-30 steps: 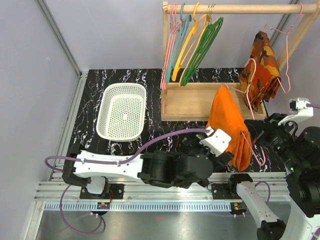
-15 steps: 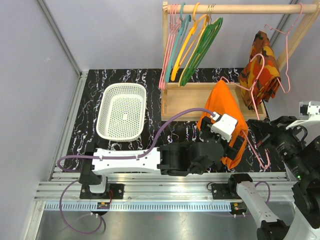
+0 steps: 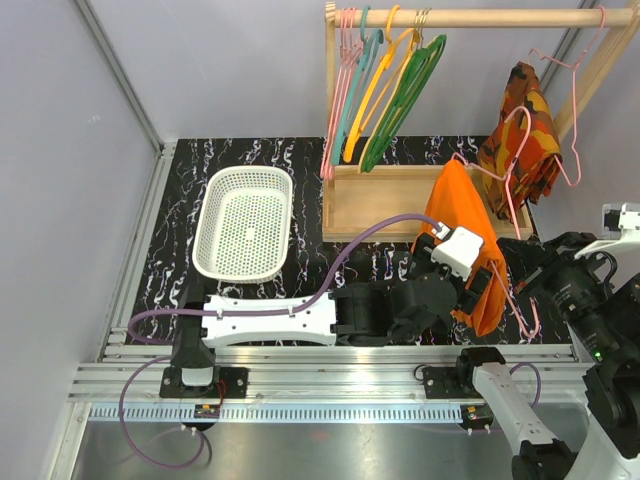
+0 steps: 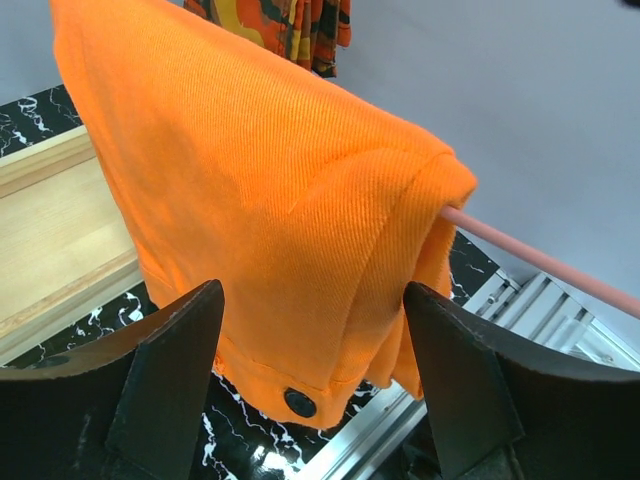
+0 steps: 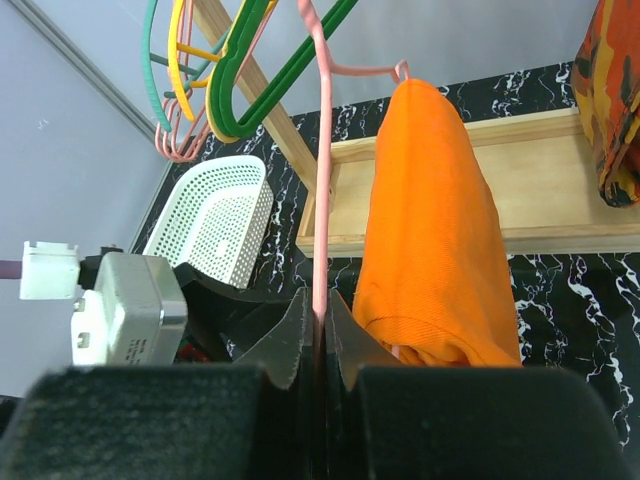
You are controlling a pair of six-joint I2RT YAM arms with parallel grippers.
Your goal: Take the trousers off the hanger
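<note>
Now the right claw (image 5: 320, 312) pinches the pink hanger (image 5: 322, 200) tight; the left claw (image 4: 312, 300) gapes wide (gripping nothing) astride the trousers (image 4: 270, 180).

Light was bright, even and diffuse in all three views, with no hard shadows. The top view was sharp throughout; the metal sheet (image 3: 330, 450) at the near edge carried a dull sheen, and the arms threw only soft shade on the black marble table (image 3: 175, 200). In the left wrist view the weave of the trousers (image 4: 270, 200) was crisp (even the button (image 4: 298, 402)) and darker under the folds, while the left gripper's fingers (image 4: 165, 380) were dark with little detail. In the right wrist view the right gripper's fingers (image 5: 290, 345) were blurred and murky, and the white basket (image 5: 215, 225) beyond was clear.
</note>
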